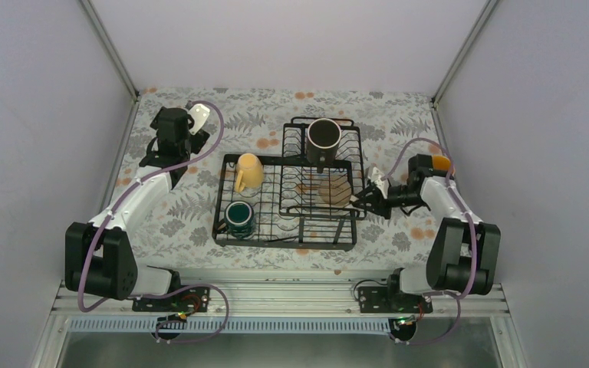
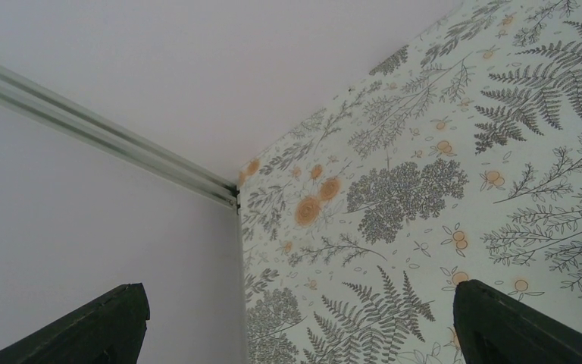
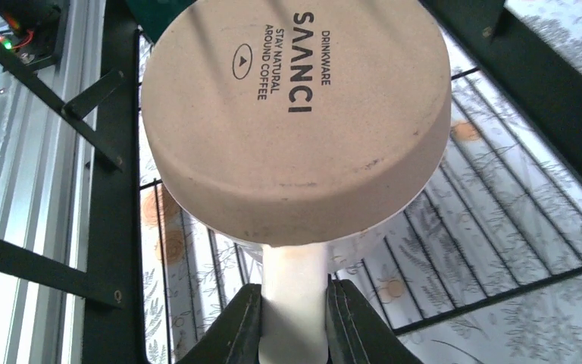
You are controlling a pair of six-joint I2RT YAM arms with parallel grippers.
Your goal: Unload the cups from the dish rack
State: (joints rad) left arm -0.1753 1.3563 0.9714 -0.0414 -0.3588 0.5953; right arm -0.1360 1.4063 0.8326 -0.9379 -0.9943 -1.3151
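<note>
R jaws were clamped on the handle [image 3: 294,318] of the cream mug [image 3: 295,121], one finger each side, both pressing it, per the R wrist cam. Mug lay tipped over, base facing that cam. Print on the base read "SAANCI DRINKWARE". Rack wires showed under and behind it.

From overhead: same mug sat inside the dish rack [image 1: 284,242], in the R half of the main section. Its handle pointed toward the rack's R edge, where the R jaws met it.

Other mugs in the rack:
- black mug [image 1: 324,136]: upright, mouth up, in the raised basket at the far end.
- yellow mug [image 1: 248,172]: far-L corner of the main section, tipped; couldn't tell exactly how.
- teal mug [image 1: 239,218]: near-L corner, base up, just nearer than the yellow one.

L jaws were spread wide w/ nothing btwn them. L arm [image 1: 142,195] reached to the far-L corner of the tabletop [image 1: 192,230], well apart from the rack and every mug. L wrist cam showed only the two dark fingers [image 2: 98,326] at the frame's bottom corners, w/ fern-print tabletop and plain walls beyond.
</note>
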